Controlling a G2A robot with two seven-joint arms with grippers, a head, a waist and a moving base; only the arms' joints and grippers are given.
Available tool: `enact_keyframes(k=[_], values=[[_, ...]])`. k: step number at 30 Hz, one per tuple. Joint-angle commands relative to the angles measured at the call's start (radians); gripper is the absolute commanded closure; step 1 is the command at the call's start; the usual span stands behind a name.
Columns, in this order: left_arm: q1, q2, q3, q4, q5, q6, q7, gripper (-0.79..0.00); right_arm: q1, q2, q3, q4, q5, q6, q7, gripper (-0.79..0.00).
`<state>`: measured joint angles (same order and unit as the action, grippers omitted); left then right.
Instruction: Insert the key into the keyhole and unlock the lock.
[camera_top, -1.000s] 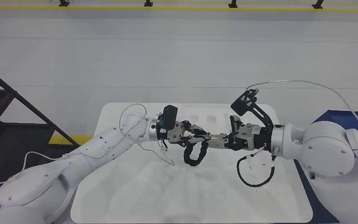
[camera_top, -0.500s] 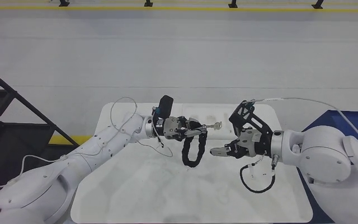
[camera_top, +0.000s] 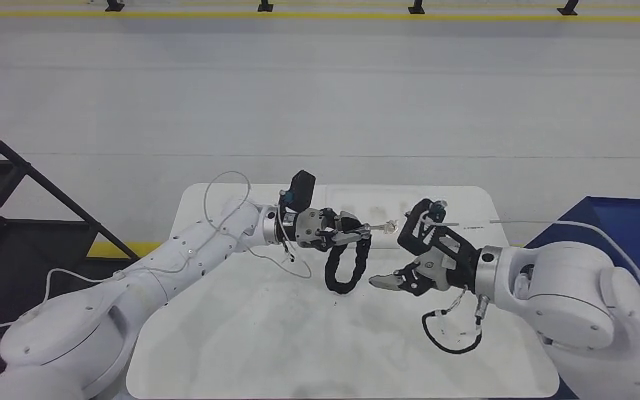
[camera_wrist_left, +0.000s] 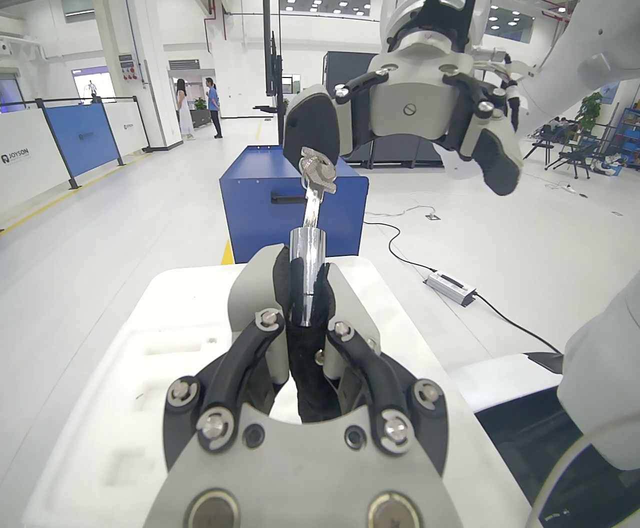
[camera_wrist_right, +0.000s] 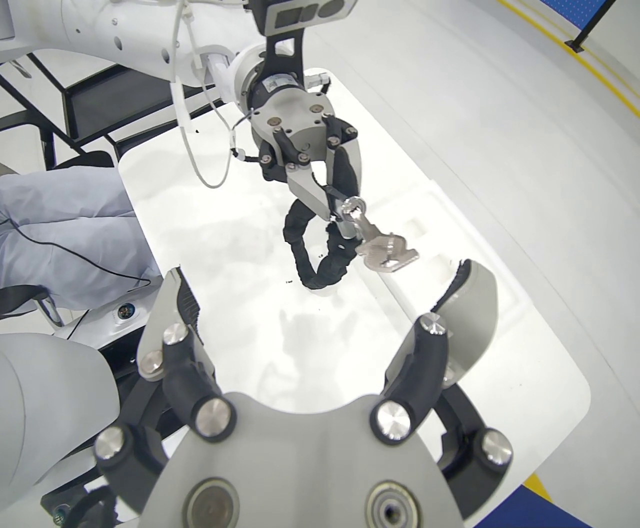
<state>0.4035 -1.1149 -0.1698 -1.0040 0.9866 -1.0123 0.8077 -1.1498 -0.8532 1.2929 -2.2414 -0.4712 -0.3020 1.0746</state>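
1. Key (camera_wrist_right: 385, 250) is seated in the keyhole of the lock (camera_wrist_left: 307, 270), with its head sticking out free, above the table (camera_top: 250, 350).
2. Left gripper (camera_wrist_left: 302, 285) is clamped on the lock's chrome barrel. The black cable loop (camera_top: 345, 272) hangs below it.
3. Right gripper (camera_wrist_right: 325, 285) has its jaws spread wide, holds nothing and is apart from the key.
4. Key's long axis runs out of the barrel twd the right gripper. The head lies ahead of the open jaws — nearer one finger than centred.
5. Next move prob. falls to the right arm: centre the jaws on the head, pinch its flats, then twist abt that axis — a skewed grip could slip.
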Motion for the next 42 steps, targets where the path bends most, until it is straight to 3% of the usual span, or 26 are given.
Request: enact_keyframes(k=[1, 18, 42], values=[[-0.001, -0.007, 0.0, 0.008, 0.01, 0.0, 0.0, 0.0, 0.002, 0.0, -0.003, -0.004, 0.004, -0.006, -0.001, -0.785], [-0.014, -0.041, 0.0, 0.027, 0.063, 0.0, 0.0, 0.0, 0.037, -0.003, -0.041, 0.0, 0.013, -0.002, -0.005, -0.785], [-0.012, -0.048, -0.054, 0.015, 0.175, 0.0, 0.0, 0.0, 0.09, -0.008, -0.099, 0.05, 0.063, 0.03, 0.053, -0.785]])
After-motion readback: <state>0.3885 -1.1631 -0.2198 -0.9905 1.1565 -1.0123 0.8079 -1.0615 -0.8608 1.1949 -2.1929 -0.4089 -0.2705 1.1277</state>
